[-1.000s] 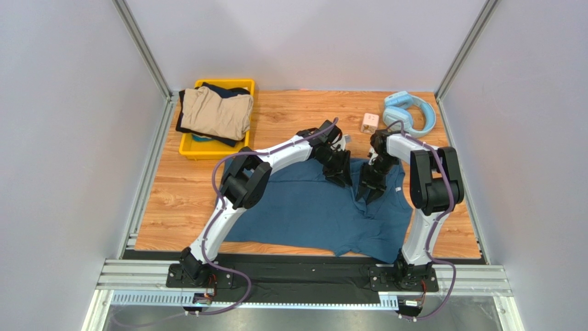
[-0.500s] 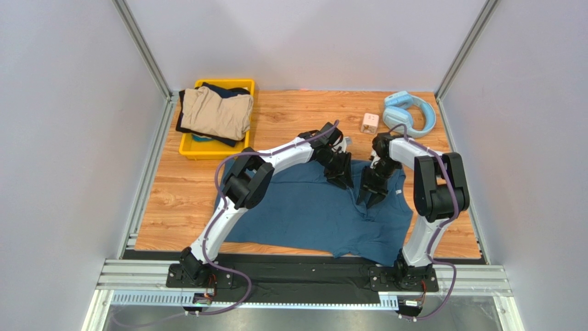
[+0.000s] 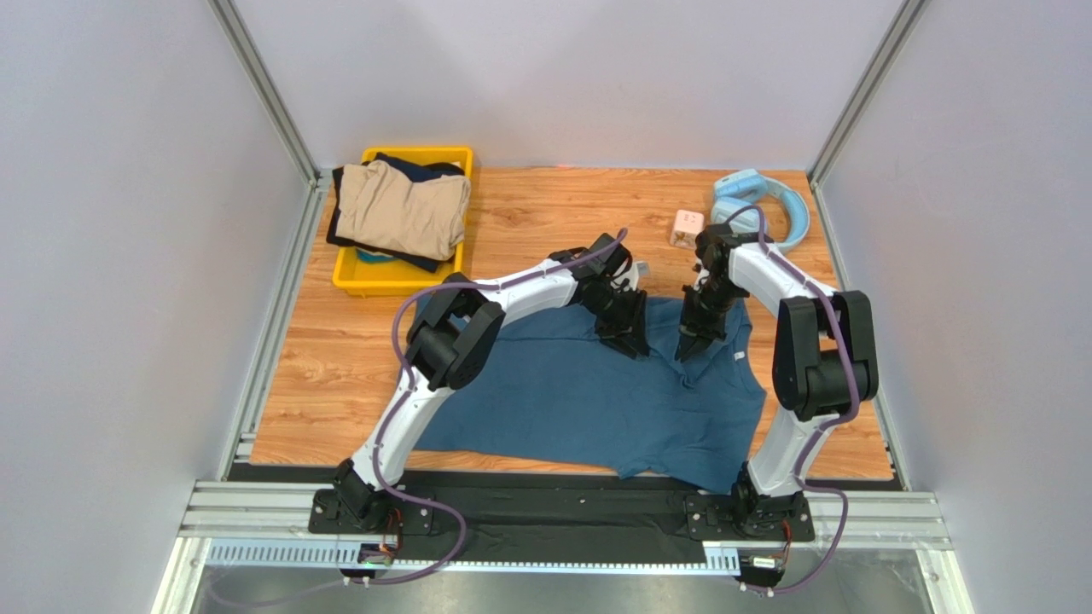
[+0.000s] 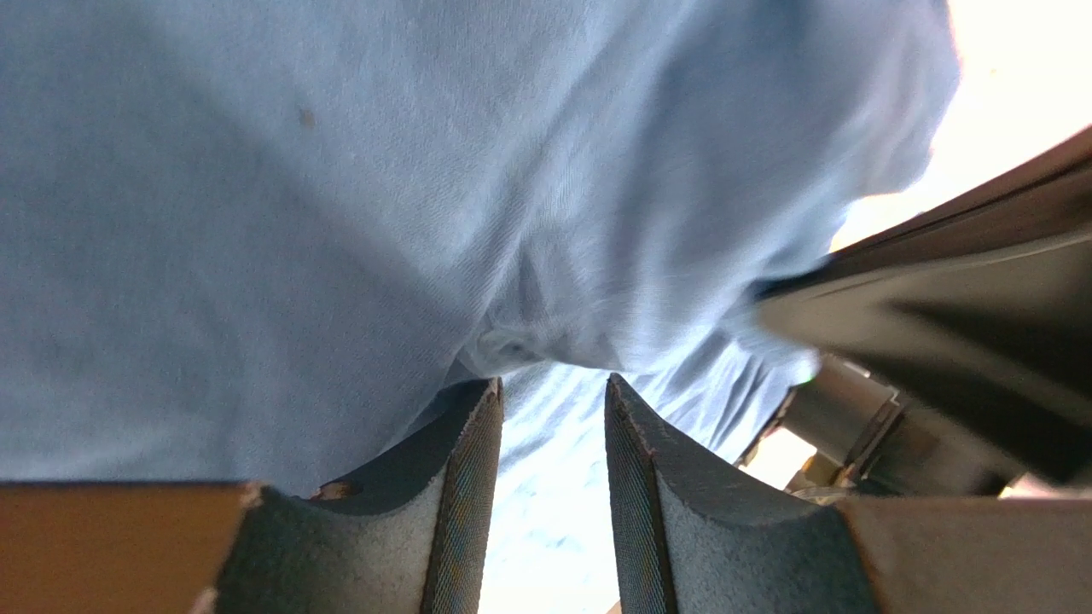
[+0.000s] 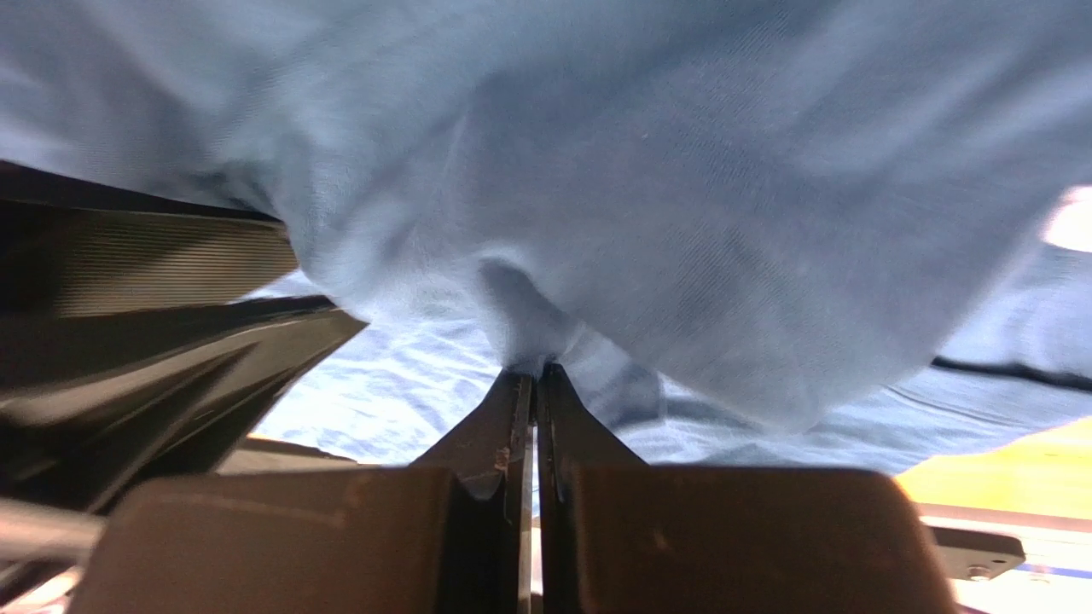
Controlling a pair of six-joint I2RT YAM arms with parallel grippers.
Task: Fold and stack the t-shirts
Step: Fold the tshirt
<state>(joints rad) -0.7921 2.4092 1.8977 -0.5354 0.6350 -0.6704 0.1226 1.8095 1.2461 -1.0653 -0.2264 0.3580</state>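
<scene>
One teal-blue t-shirt [image 3: 577, 397] lay spread across the wood-grain surface [image 3: 321, 371], its soft knit cloth flat along the near edge and rumpled into shallow folds toward the far edge, where both black-and-white arms reached down to it side by side. In the left wrist view the two left fingers [image 4: 468, 473], dark wedge shapes with fine ribbed pads, stood apart with an open gap between them, and a small pucker of the shirt sat just beyond their tips without being pinched. In the right wrist view the two right fingers [image 5: 513, 422] were pressed together, pad against pad, with a narrow tuck of the same blue cloth caught at their tips and the fabric draping away from it in smooth ridges. At the far left corner stood one yellow plastic bin [image 3: 349, 271], rectangular with a raised rim, holding at least three more garments: a tan t-shirt [image 3: 400, 211], loosely bunched on top, a dark navy garment [image 3: 417, 164] showing beneath it at the back and the left edge, and a teal one low down. At the far right lay one pair of light-blue headphones [image 3: 769, 205], with smooth, rounded cups, partly hidden behind the right arm, and just to their left sat one small pale cube [image 3: 688, 228], well apart from the shirt.
</scene>
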